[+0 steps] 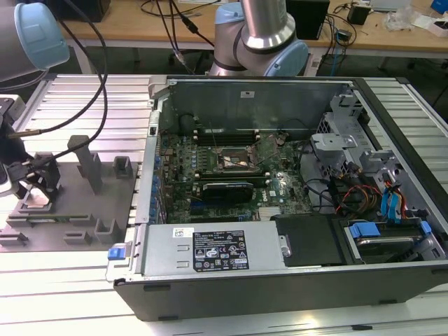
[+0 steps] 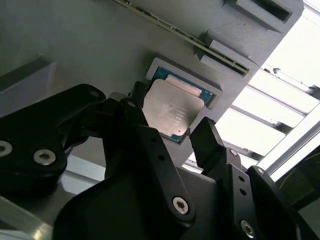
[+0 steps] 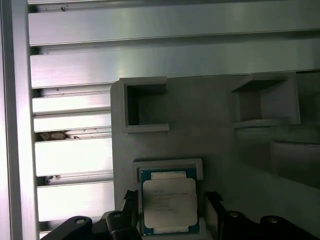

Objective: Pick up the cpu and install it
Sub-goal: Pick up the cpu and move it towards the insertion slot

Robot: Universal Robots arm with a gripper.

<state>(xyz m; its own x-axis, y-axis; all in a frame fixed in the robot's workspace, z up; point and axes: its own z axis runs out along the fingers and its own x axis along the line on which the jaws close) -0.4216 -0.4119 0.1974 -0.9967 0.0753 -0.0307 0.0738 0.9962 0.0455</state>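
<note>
Fingers of the black two-finger gripper stand one on each side of the small flat square cpu with the pale silver metal top, so the chip lies straight ahead of the tool, between the fingertips. In both wrist views you see a thin gap on each side. The jaws are open only a little wider than the chip, and they hold nothing. I cannot tell if one pad touches an edge.

The cpu looks slightly longer one way. I judge that this long axis runs along the fingers' gap, so the jaws face its two longer edges. It lies flat in a shallow framed recess of the matte grey plastic fixture, not lifted.

In the exterior view the gripper is at the nine o'clock end of this fixture, on the exterior view's left. The open dark computer case is at three o'clock from the fixture, and its square black socket lies well apart from the chip.
</note>
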